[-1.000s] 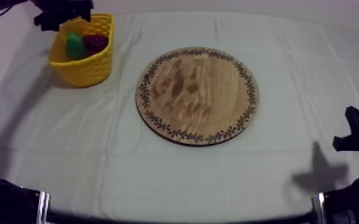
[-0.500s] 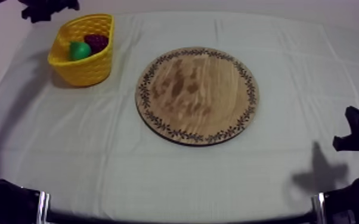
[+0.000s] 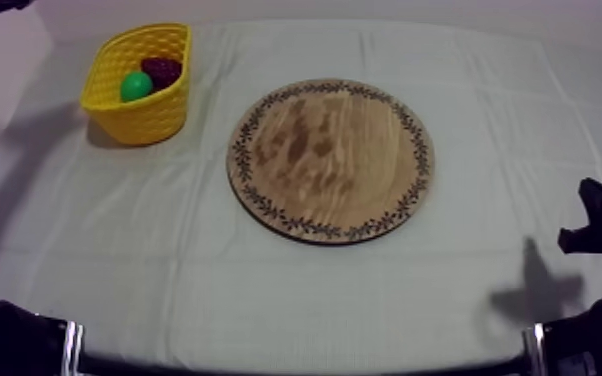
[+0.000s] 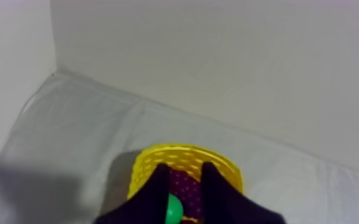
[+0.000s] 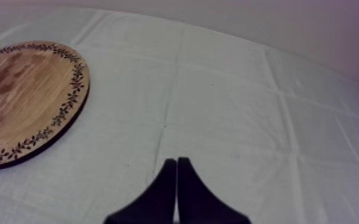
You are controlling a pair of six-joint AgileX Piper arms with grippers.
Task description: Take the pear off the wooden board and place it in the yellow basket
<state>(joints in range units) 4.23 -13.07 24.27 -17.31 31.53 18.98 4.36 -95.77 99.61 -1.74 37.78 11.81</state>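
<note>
**A:** Where is the pear point(image 3: 136, 86)?

**B:** In the yellow basket point(image 3: 145, 118), which stands at the far left corner of the table point(image 3: 165, 280). The green fruit lies low inside, close to the basket's near wall, well below the rim.

**A:** Anything else in there?

**B:** A dark red-purple bunch of grapes point(image 3: 162, 70), just beside the pear, toward the far end of the basket. Whether the two touch, I cannot tell. Those two fruits are what I can see in it.

**A:** And the wooden board point(image 3: 331, 160)?

**B:** It lies flat in the middle of the table, well apart from the basket. Its whole wood face shows, and so does its patterned rim all the way round.

**A:** What about the left gripper point(image 4: 185, 169)?

**B:** Partly open and closing. Its two black fingers stand apart with nothing between them, up above the basket. Through the gap its own camera looks down on the grapes, and the pear peeks out just beside one finger.

**A:** The right gripper point(image 5: 176, 161)?

**B:** Clenched on nothing. The fingers lie together as a narrow wedge over plain cloth, with the board off to one side. Seen from above, it sits low at the right edge of the table, well apart from both board and basket.
</note>
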